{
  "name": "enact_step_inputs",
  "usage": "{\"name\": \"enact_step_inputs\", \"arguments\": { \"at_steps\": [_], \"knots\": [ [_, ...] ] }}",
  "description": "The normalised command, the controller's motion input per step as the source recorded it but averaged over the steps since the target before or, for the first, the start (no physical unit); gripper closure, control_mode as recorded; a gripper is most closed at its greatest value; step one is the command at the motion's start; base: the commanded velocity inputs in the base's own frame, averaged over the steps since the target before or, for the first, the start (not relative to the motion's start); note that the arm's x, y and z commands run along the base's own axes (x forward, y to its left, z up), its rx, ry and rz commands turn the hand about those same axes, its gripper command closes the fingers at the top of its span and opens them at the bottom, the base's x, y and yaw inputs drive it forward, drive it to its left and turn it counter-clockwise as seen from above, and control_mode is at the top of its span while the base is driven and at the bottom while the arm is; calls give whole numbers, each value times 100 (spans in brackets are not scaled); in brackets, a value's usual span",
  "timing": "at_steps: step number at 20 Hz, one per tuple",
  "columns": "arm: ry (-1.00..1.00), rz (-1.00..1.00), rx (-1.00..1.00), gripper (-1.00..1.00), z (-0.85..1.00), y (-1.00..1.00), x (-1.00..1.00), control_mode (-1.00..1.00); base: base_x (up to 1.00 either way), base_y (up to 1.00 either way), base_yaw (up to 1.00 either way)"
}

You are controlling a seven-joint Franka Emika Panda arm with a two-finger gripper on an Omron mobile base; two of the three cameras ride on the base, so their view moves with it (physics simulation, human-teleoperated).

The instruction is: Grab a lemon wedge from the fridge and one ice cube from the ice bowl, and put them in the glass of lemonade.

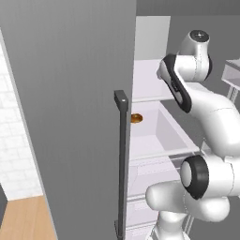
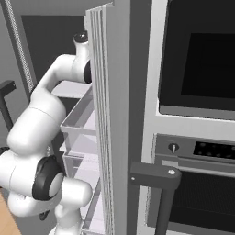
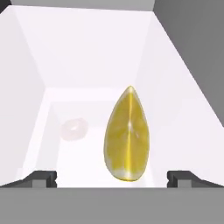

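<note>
The fridge (image 1: pixel 79 117) stands open, and my arm reaches onto a white shelf (image 1: pixel 154 133) inside it. In the hand view the lemon wedge (image 3: pixel 127 135), bright yellow and pointed at the top, stands upright on the white shelf floor, close ahead. My gripper (image 3: pixel 112 178) is open. Its two dark fingertips (image 3: pixel 41 178) sit wide apart, and the wedge lies between them, slightly right of centre, untouched. The ice bowl and the glass of lemonade are out of view.
A flat orange-brown round item (image 1: pixel 136 118) lies on the shelf behind the door's dark bar handle (image 1: pixel 123 159); it shows as a pale ring (image 3: pixel 73 129) left of the wedge. Clear door bins (image 2: pixel 80 124) flank the arm. A built-in oven (image 2: pixel 202 69) stands to the right.
</note>
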Motion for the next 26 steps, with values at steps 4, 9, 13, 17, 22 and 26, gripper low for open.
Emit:
{"name": "enact_step_inputs", "arguments": {
  "at_steps": [4, 9, 13, 17, 22, 26],
  "knots": [
    [0, 0, 1, -100, -19, -15, 35, -100, 0, 0, 0],
    [0, 0, 4, -100, 0, -21, 41, -100, 0, 0, 0],
    [0, 1, 1, -100, -5, -5, 23, -100, 0, 0, 0],
    [4, 2, 0, -100, -22, 0, 0, -100, 0, 0, 0],
    [0, 2, 0, -100, -50, 0, -1, -100, 0, 0, 0],
    [0, 1, 0, 100, -22, 0, 0, -100, 0, 0, 0]
  ]
}}
